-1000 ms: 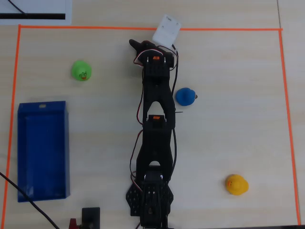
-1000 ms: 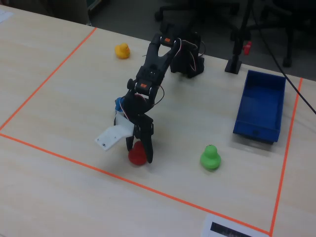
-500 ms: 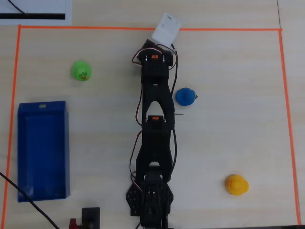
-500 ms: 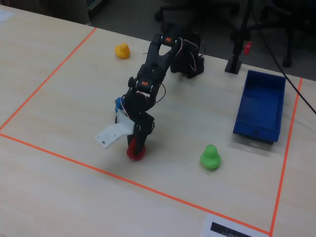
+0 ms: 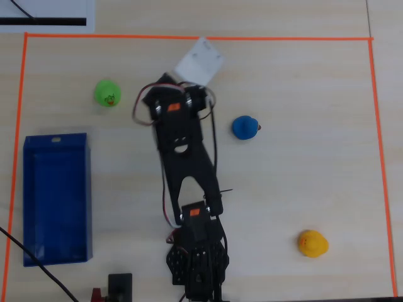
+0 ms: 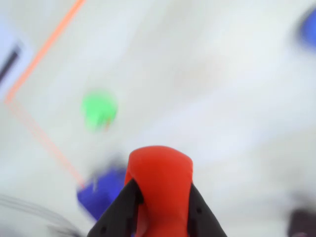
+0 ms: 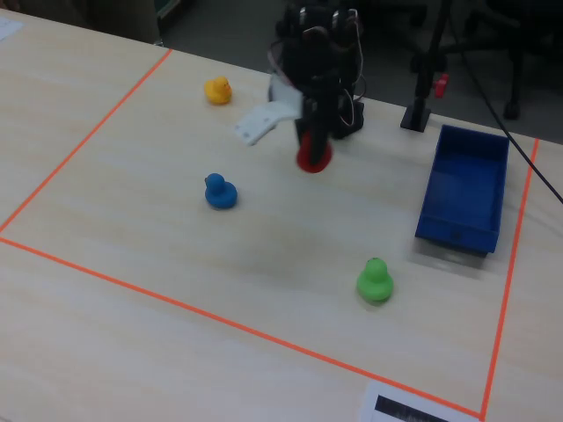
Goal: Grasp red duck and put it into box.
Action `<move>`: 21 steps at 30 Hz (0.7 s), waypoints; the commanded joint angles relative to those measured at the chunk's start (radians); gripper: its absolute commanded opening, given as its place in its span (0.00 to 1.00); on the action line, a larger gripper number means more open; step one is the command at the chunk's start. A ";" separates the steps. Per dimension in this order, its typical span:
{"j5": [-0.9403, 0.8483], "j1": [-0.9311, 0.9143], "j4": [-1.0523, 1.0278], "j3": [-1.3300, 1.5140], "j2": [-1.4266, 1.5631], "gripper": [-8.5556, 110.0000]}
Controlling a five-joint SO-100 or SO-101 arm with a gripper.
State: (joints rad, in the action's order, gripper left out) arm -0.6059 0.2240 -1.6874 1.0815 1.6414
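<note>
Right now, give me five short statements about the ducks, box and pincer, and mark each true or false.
1. The pincer grips the red duck. True.
2. The red duck lies in the box. False: it hangs above the table, away from the box.
3. The green duck sits on the table outside the box. True.
4. The yellow duck is in the box. False: the box is empty.
5. The blue duck touches the green duck. False: they are apart.

red duck [image 7: 312,156] red | box [image 7: 466,189] deep blue | hand [image 6: 160,207] black
</note>
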 commanded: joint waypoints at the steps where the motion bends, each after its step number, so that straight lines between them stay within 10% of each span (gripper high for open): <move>1: 0.106 0.227 -0.044 0.074 0.196 0.07; 10: 0.313 0.707 -0.005 0.140 0.138 0.07; 21: 0.244 0.804 0.153 0.060 -0.038 0.07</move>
State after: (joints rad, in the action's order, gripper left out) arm -0.3375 0.9986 -1.5984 1.1842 1.6199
